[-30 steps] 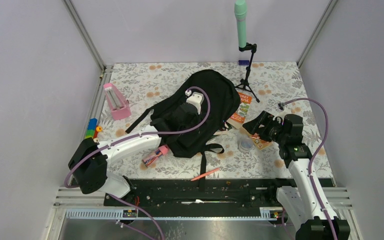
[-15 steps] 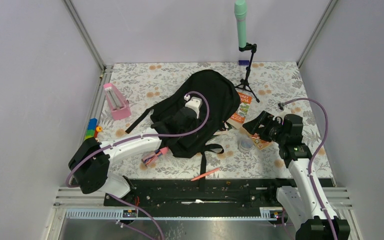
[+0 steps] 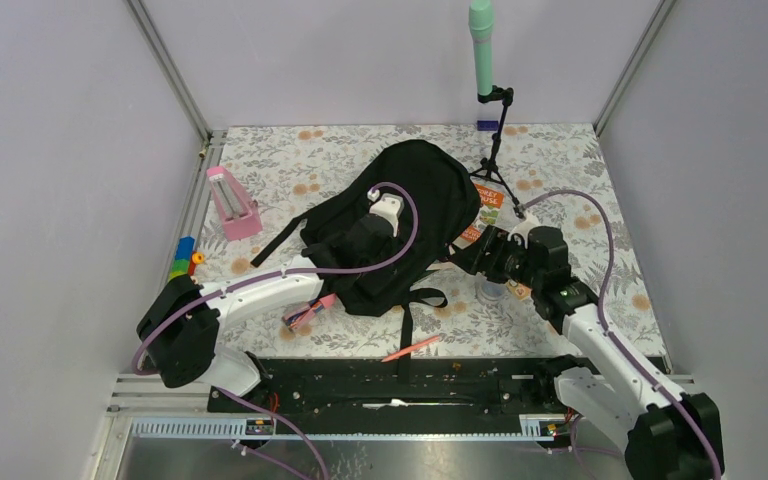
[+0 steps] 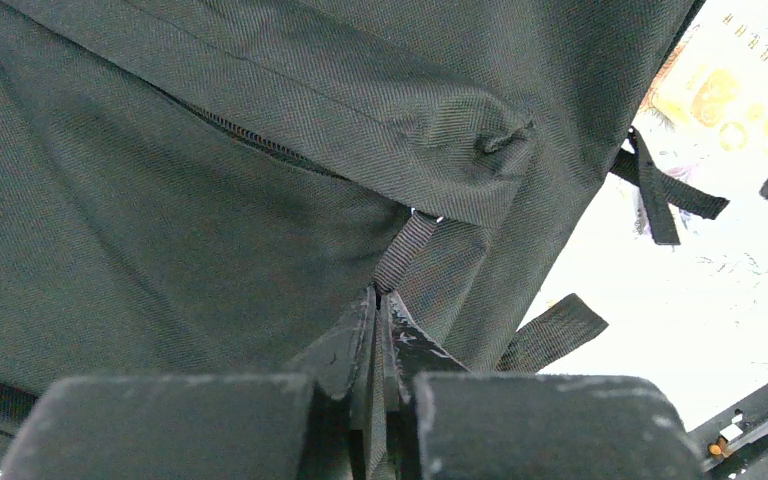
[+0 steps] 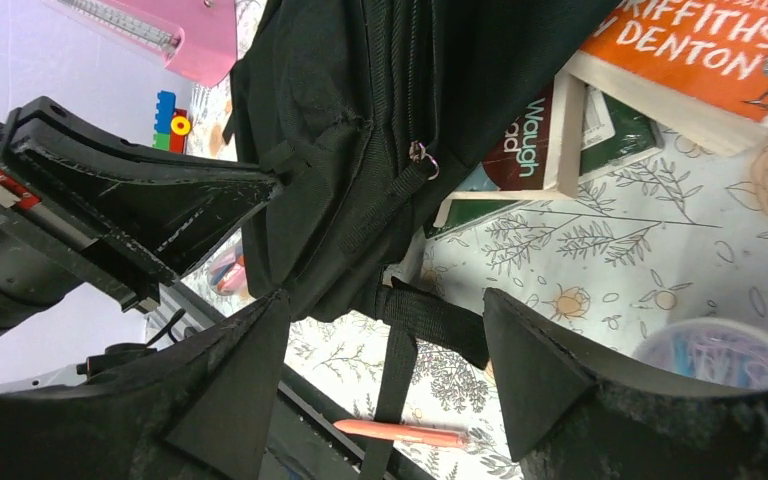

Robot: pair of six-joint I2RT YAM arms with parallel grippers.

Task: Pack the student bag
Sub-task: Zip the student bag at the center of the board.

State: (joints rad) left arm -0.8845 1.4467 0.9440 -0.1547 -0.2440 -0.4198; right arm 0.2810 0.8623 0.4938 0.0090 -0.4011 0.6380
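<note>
left wrist: left hand (image 4: 378, 300) pinching webbing tab (image 4: 405, 245) of large black soft fabric backpack (image 4: 160, 200) | right hand (image 5: 385, 305) spread

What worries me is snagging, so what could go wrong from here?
The left gripper is shut on just a thin webbing tab of the student bag; a pull might slip off or drag the whole bag. The open right gripper hangs close to the orange book and clear tub, and may knock them while reaching in.
</note>
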